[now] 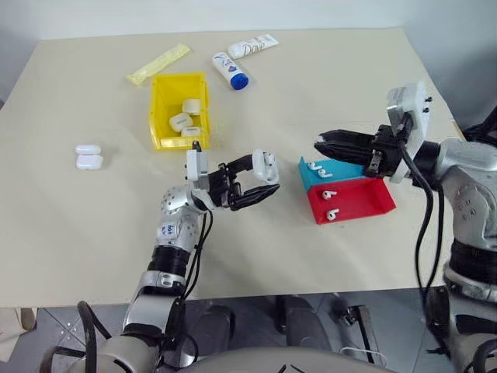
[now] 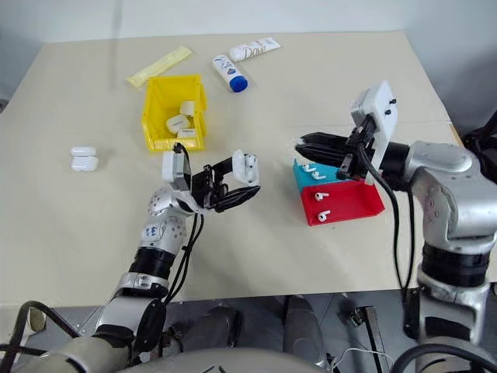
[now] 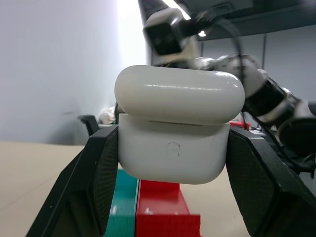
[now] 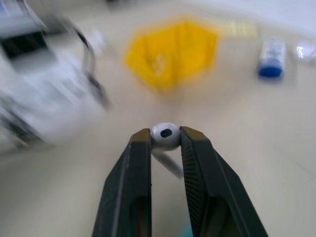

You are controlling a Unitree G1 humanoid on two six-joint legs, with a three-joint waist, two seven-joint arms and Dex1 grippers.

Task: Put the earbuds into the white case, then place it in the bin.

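- Left pincer [image 1: 260, 180] is clamped across the sides of a small glossy white rounded earbud case [image 1: 266, 165], held up off the beige counter [image 1: 93, 225], just in front of the yellow rectangular plastic bin [image 1: 159, 105].
- In the left wrist view the case lid is open, tipped back on its hinge.
- Right pincer [image 4: 165, 140] is pinched narrow on one tiny white stemmed earbud [image 4: 165, 135], head between the tips, stem hanging behind; it hovers over the blue tray [image 1: 342, 171] and red tray [image 1: 361, 203], well apart from the case.
- More earbuds lie in both trays; several closed cases sit in the bin, one more lies open on the counter at far left.
- Step in hand, my read: bring the bud to the case.
- To do it well: keep the lid open, keep the case steady and mouth-up, align stem down into its well, approach slowly, release only once seated.
- Risk: the grip is on the rounded head, so the bud could twist or pop out.
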